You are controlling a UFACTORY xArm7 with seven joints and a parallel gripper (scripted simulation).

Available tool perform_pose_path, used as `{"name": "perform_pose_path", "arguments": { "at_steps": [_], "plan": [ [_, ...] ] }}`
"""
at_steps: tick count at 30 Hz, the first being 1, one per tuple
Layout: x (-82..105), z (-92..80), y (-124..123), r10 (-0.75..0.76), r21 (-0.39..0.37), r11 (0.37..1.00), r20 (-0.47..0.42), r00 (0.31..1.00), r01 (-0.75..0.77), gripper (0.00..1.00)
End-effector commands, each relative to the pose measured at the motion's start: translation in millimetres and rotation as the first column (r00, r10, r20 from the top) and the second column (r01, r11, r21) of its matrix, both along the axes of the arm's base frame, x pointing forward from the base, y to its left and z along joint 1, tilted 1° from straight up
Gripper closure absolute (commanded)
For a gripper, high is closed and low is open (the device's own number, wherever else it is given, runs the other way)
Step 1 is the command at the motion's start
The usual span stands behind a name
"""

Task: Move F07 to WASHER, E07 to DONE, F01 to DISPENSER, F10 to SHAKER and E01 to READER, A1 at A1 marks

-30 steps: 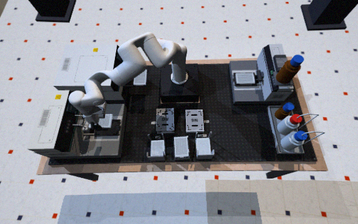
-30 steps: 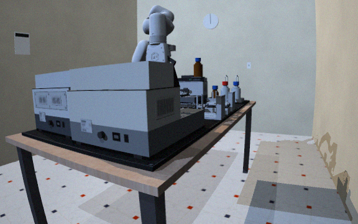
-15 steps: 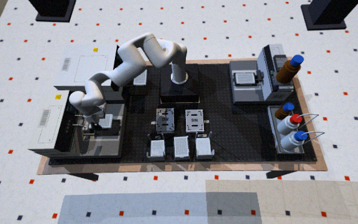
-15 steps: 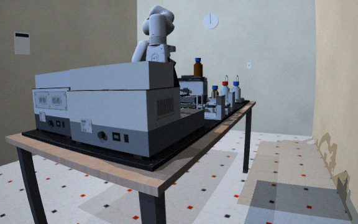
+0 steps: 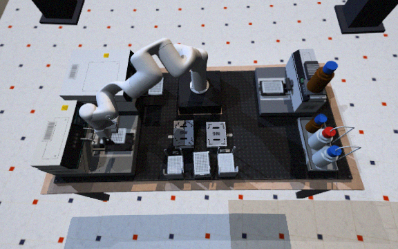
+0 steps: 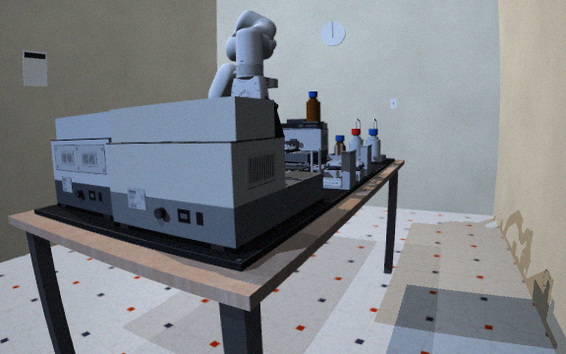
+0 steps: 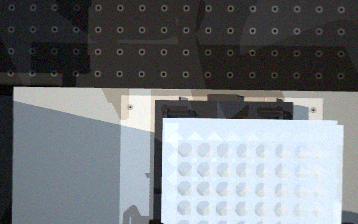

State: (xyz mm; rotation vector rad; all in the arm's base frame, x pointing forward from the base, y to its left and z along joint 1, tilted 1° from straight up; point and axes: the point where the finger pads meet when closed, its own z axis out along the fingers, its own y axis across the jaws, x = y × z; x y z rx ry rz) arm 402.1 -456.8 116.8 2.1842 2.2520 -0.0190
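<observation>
A white well plate [image 7: 252, 172] is clamped in the pincer [image 5: 99, 141] above the dark nest [image 7: 223, 111] at the top view's left (station name unreadable). Misalignment risks it being seated tilted on the locators.

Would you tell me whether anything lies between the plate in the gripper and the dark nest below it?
Nothing visible does. The held plate hangs over the dark nest, and the part of the nest that shows carries no other plate. The rest is hidden under the plate.
</observation>
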Motion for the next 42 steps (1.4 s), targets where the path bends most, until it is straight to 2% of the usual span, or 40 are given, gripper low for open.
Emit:
{"name": "perform_pose_path", "arguments": {
  "at_steps": [1,42],
  "plan": [
    [0.8,-2.4,-1.4,0.0,-0.004,1.0,0.004,1.0,0.0,1.0],
    [0.7,-51.6,-2.1,0.0,-0.004,1.0,0.004,1.0,0.0,1.0]
  ]
}}
